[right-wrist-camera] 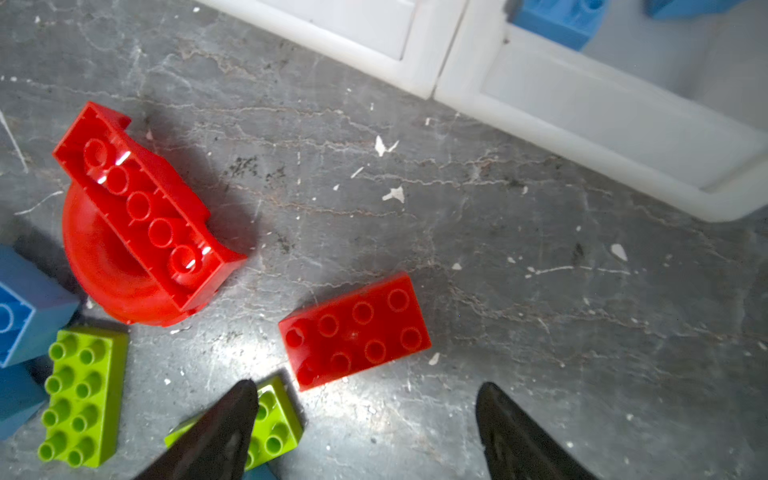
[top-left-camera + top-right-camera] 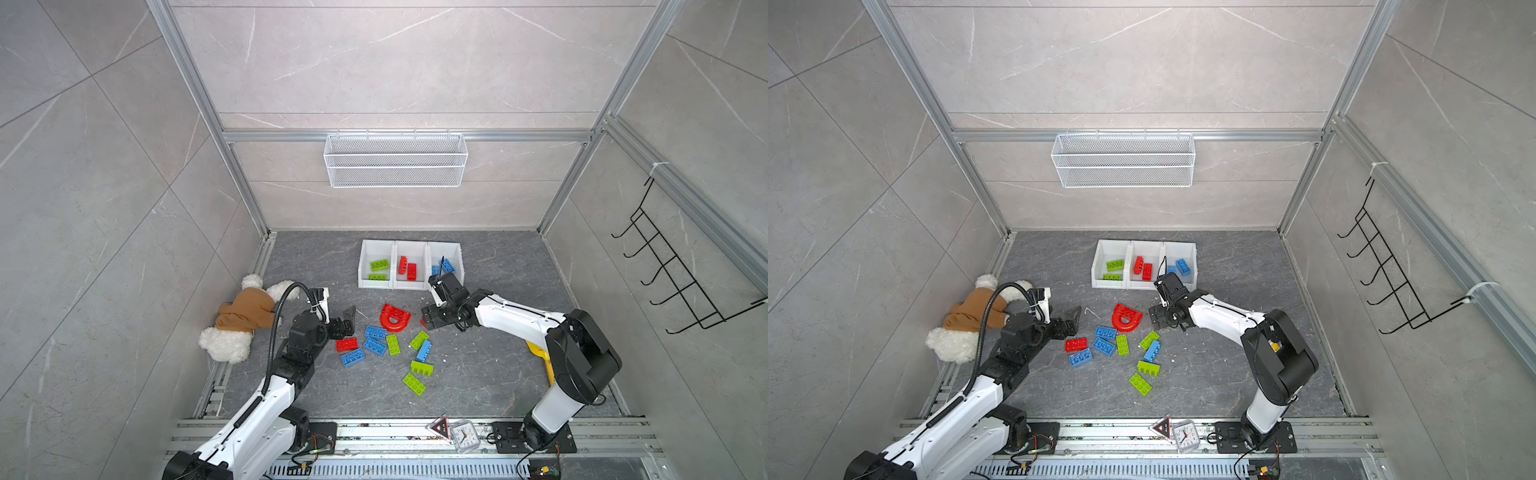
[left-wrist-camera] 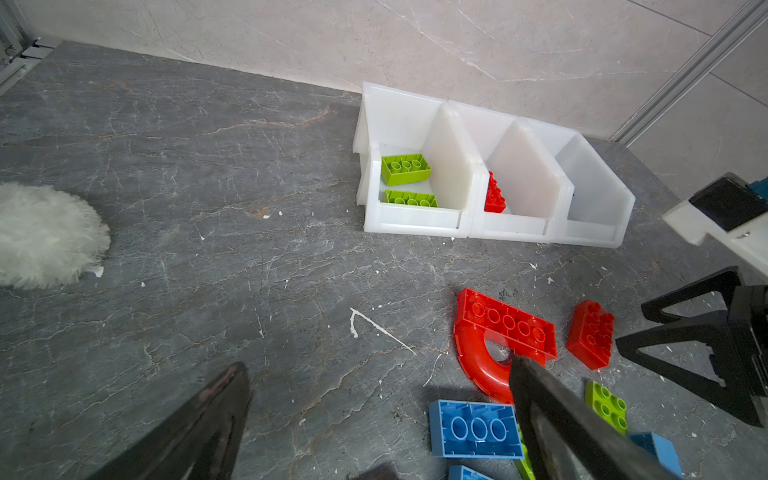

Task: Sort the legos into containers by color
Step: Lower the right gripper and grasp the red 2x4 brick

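The three white containers (image 2: pixel 376 248) stand in a row at the back. Green legos (image 2: pixel 379 265) lie in the left one, red legos (image 2: pixel 407 268) in the middle one and blue legos (image 2: pixel 447 266) in the right one. Loose bricks lie in front of them: a red arch (image 2: pixel 395 318), blue bricks (image 2: pixel 375 332), green bricks (image 2: pixel 422 368) and a red brick (image 2: pixel 346 344). My right gripper (image 1: pixel 365 390) is open, low over the floor. A red brick (image 1: pixel 354 330) lies flat just ahead of its fingertips, unheld. My left gripper (image 3: pixel 378 365) is open at the pile's left edge, holding nothing.
A plush bear (image 2: pixel 245 318) lies by the left wall. A yellow shovel (image 2: pixel 544 359) shows behind the right arm. A clock (image 2: pixel 463 434) sits on the front rail. A wire basket (image 2: pixel 395 160) hangs on the back wall and a hook rack (image 2: pixel 673 266) on the right wall.
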Robot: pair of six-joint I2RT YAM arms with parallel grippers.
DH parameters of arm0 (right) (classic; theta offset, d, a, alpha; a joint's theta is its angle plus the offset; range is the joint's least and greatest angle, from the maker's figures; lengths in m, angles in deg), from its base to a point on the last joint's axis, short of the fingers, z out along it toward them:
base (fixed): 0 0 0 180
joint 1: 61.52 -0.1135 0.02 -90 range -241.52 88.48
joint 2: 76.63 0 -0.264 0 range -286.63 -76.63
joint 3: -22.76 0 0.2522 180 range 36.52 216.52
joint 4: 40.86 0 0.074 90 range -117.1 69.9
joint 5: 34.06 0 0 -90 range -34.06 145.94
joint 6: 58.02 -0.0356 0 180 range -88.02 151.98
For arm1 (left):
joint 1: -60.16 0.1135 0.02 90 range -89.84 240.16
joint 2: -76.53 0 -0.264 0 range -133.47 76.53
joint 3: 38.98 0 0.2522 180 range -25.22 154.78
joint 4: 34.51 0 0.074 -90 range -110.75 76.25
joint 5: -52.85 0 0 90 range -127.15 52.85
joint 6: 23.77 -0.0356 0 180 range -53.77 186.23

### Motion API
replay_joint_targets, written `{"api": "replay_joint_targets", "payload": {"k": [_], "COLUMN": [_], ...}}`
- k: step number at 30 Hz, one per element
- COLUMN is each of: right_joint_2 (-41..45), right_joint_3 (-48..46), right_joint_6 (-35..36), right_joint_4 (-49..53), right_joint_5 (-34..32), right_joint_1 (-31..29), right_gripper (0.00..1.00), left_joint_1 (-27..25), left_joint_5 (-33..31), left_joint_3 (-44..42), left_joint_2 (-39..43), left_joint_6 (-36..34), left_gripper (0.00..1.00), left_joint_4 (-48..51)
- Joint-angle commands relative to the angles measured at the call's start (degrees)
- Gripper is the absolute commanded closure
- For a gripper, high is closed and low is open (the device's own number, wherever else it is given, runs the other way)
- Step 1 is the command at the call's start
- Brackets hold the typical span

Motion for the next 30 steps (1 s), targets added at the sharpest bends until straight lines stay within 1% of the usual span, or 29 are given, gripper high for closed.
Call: {"api": "replay_joint_targets", "payload": {"k": [1, 4, 9, 15, 20, 24, 30], "right_joint_2": [-1.49, -3.95, -7.47, -11.39, -12.26, -12.96, -13.40], "right_joint_3": [2.57, 4.57, 7.20, 8.63, 9.66, 10.11, 10.79], "right_joint_6": [6.19, 9.30, 11.73, 11.86, 11.25, 10.74, 10.99], "right_joint_4": [2.87, 4.00, 5.00, 4.50, 5.07, 6.08, 7.18], "right_joint_5": [1.63, 3.26, 3.20, 3.41, 2.88, 2.88, 1.99], "right_joint_1": [-0.37, -0.36, -0.21, 0.70, 1.18, 1.55, 1.50], "right_gripper": [0.14, 0.13, 0.12, 0.12, 0.13, 0.15, 0.21], "left_joint_1": [0.11, 0.11, 0.11, 0.11, 0.10, 0.10, 0.07], "left_joint_5": [0.90, 1.33, 0.82, 0.38, 0.32, 0.49, 0.71], "left_joint_3": [1.51, 1.47, 1.45, 1.37, 1.38, 1.48, 1.61], "left_joint_2": [0.09, 0.15, 0.43, 1.27, 1.36, 1.23, 1.14], "left_joint_6": [0.09, 0.11, -0.06, -0.39, -0.39, -0.39, -0.24], "left_gripper": [0.00, 0.00, 0.00, 0.00, 0.00, 0.00, 0.00], "left_joint_4": [-2.73, -2.77, -2.48, -1.99, -2.01, -1.99, -1.97]}}
